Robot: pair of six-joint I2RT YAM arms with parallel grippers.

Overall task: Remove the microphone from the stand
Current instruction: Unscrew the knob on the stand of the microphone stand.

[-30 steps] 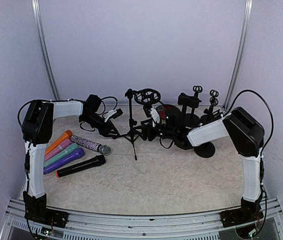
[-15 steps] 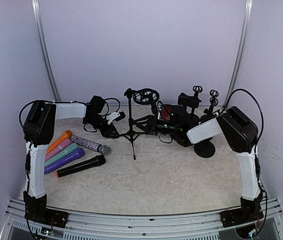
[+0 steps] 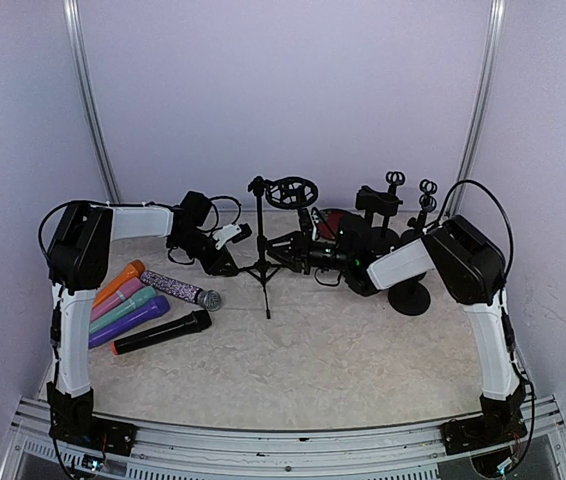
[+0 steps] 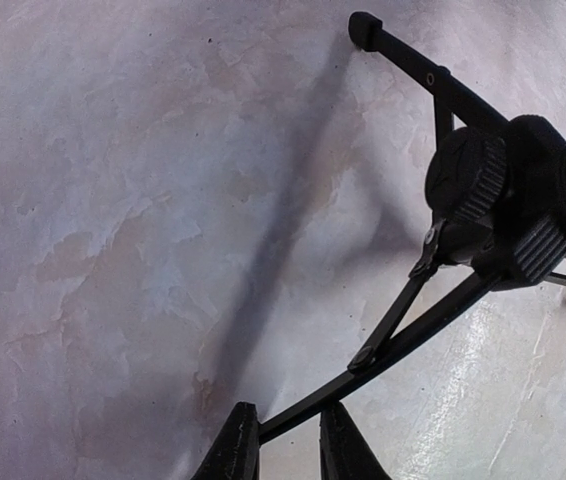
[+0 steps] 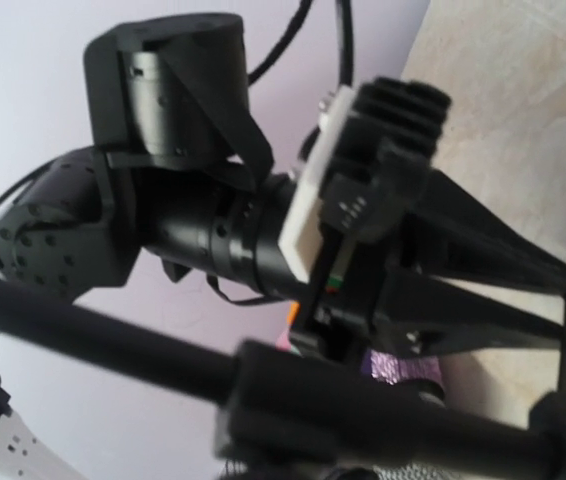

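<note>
The black tripod stand (image 3: 263,262) is on the table between my arms. In the left wrist view its hub (image 4: 508,215) sits at the right. One thin leg (image 4: 403,345) runs down between the fingers of my left gripper (image 4: 285,445) and touches both. From above, the left gripper (image 3: 225,262) is low at the stand's left. My right gripper (image 3: 301,250) reaches the stand's pole from the right. The right wrist view shows a blurred thick black cylinder (image 5: 363,410) close up. I cannot tell whether it is the microphone, and that gripper's fingers do not show.
Several loose microphones lie at the left, among them an orange one (image 3: 118,282), a purple one (image 3: 128,322), a glittery one (image 3: 178,288) and a black one (image 3: 161,332). More stands (image 3: 393,195), a ring mount (image 3: 291,192) and a round base (image 3: 409,298) crowd the back right.
My right arm has kept its gripper close to the stand's pole. The left gripper has shifted slightly at the tripod leg.
</note>
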